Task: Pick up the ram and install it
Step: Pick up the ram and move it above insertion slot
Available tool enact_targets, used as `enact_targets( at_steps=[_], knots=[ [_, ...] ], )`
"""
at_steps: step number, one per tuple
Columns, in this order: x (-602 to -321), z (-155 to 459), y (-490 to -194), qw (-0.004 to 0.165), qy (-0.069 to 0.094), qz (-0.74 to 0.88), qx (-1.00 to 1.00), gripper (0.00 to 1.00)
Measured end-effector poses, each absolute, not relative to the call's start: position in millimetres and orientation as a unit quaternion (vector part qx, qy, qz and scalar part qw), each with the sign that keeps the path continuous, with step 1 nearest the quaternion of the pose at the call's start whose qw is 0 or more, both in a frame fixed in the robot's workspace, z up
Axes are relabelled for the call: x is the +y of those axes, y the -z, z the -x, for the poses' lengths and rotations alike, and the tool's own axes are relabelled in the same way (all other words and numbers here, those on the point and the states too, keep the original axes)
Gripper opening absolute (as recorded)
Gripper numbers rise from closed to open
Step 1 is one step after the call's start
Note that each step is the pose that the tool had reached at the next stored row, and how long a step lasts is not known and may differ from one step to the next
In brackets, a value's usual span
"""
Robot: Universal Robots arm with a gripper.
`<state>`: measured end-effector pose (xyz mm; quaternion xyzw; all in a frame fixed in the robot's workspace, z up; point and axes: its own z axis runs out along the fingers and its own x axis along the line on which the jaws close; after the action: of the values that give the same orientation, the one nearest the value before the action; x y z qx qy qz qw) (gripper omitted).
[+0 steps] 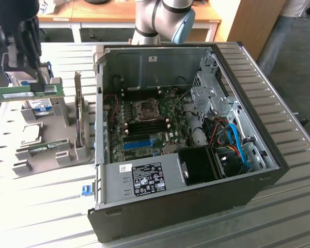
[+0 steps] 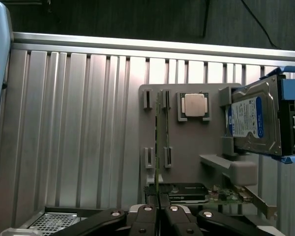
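**Exterior view.** The end effector (image 1: 40,87) is closed on the ram (image 1: 13,95), gripping it by its upper long edge near the end that points toward the exterior view's right. The ram hangs on edge just below the fingertips, clear of the grey parts holder (image 1: 46,150) and the hard drive (image 1: 40,105) underneath. Its long axis is level and runs across the exterior view from left to right. The open computer case (image 1: 170,217) stands on the desk (image 1: 279,206), well apart from the end effector, lower and toward the exterior view's right. Inside it, on the motherboard (image 1: 144,111), the dark memory slots (image 1: 142,128) lie roughly parallel to the ram's long axis, judging by eye. The blue slot strip (image 1: 138,144) lies just in front of them. The ram's far end is cut off at the exterior view's left edge. Whether any slot latch stands open is too small to tell.

**Wrist view.** The end effector (image 2: 158,212) pinches the ram (image 2: 157,147), which is seen edge-on as a thin line reaching out from between the fingertips. Past it lie the parts holder (image 2: 187,147), the square processor chip (image 2: 195,104), the hard drive (image 2: 253,118) and an expansion card (image 2: 231,195), all resting over the slatted desk (image 2: 88,123). The ram's faces, chips and contact edge are hidden at this angle, so its notch orientation cannot be read.
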<state>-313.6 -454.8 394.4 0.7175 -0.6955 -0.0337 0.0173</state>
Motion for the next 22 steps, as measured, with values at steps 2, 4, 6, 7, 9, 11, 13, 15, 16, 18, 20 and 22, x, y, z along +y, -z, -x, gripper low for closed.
enact_targets(
  at_steps=[2,4,6,7,9,11,13,15,16,18,20,22],
  knots=[
    [-455,308,-395,0.018,0.034,-0.717,-0.696,0.12],
    [-455,302,-395,0.019,0.035,-0.717,-0.696,0.12],
    [-455,295,-395,0.019,0.036,-0.717,-0.696,0.12],
    [-455,291,-395,0.019,0.036,-0.717,-0.695,0.12],
    [-455,284,-395,0.020,0.036,-0.717,-0.695,0.12],
    [-455,277,-395,0.020,0.036,-0.717,-0.695,0.12],
    [-455,269,-395,0.020,0.037,-0.717,-0.695,0.12],
    [-455,260,-396,0.020,0.037,-0.717,-0.695,0.12],
    [-455,255,-396,0.020,0.037,-0.717,-0.695,0.12],
    [-455,246,-396,0.020,0.037,-0.717,-0.695,0.12],
    [-455,237,-396,0.020,0.037,-0.717,-0.695,0.12],
    [-455,228,-396,0.021,0.037,-0.717,-0.695,0.12]
  ],
)
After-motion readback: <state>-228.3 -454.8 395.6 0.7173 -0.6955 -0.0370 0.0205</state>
